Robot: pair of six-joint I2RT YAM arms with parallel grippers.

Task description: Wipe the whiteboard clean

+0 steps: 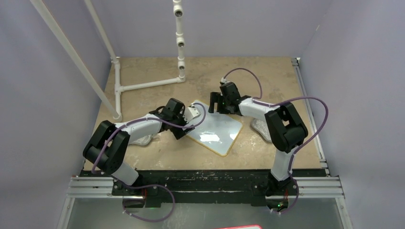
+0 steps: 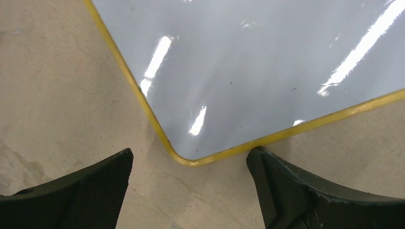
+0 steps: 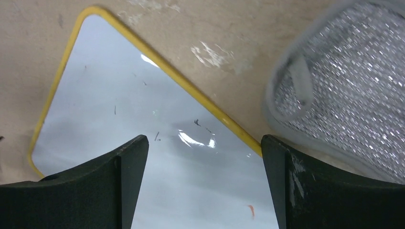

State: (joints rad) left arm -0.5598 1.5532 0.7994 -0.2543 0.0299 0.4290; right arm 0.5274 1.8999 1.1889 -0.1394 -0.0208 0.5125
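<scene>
The whiteboard [image 1: 216,131] lay flat on the table [image 1: 267,81] between the two arms. It was turned at a slant, its long axis running from the far left toward the near right, with one short end toward each arm. At the left, a grey cloth pad [image 1: 143,140] sat on the table partly under the left arm, clear of the board. The left gripper [image 1: 192,114] hung over the board's near-left corner. In its wrist view the rounded, yellow-rimmed corner [image 2: 186,160] pointed into the gap between the fingers [image 2: 90,191]. These were spread wide and held nothing. One tip was over bare table and the other was just beside the rim; whether that one touched it could not be told. The right gripper [image 1: 213,102] hung over the board's far long edge. Its fingers [image 3: 95,186] were likewise spread wide and empty, one above the white surface and the other at the yellow rim. The surface there was nearly clean, with a few dark flecks and one small red mark [image 3: 250,210]. Farthest right, a woven grey pad [image 3: 348,90] lay on the table just beside that long edge, apart from it.
</scene>
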